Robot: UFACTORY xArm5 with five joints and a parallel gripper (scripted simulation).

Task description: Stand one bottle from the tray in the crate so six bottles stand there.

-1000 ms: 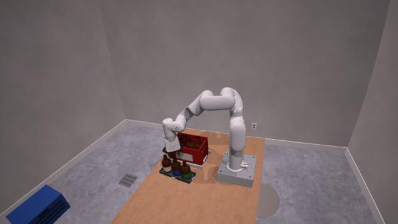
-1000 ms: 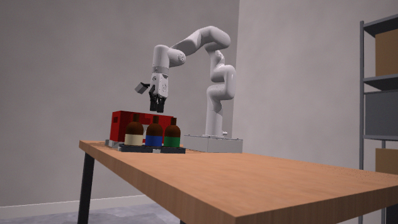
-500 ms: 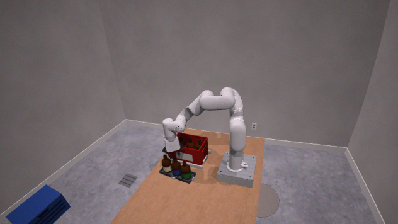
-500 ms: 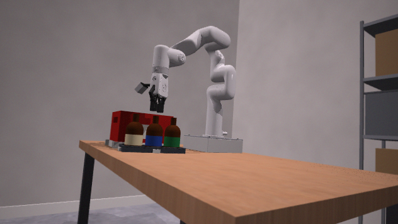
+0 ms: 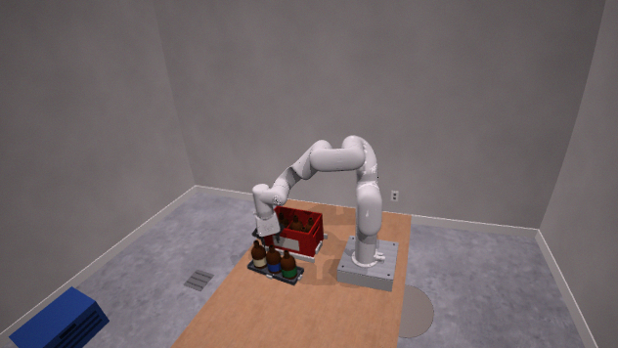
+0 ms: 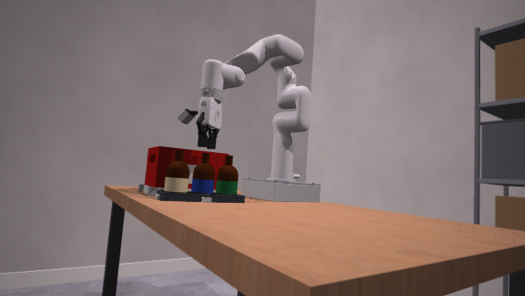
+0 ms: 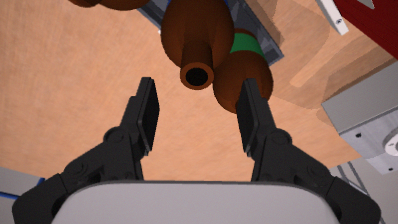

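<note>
Three brown bottles stand on the dark tray (image 6: pixel 201 197): cream label (image 6: pixel 177 176), blue label (image 6: pixel 203 178), green label (image 6: pixel 227 180). The red crate (image 6: pixel 166 165) stands just behind the tray and holds several brown bottles (image 5: pixel 295 223). My gripper (image 6: pixel 208 143) is open and empty, hanging above the tray's bottles and clear of their necks. In the wrist view the fingers frame the open mouth of one brown bottle (image 7: pixel 196 75) from above, and the green-label bottle (image 7: pixel 243 75) sits by the right finger.
The arm's grey base block (image 6: pixel 282 189) stands on the table to the right of the crate. A metal shelf (image 6: pixel 500 112) stands at the far right, and a blue box (image 5: pixel 59 320) lies on the floor.
</note>
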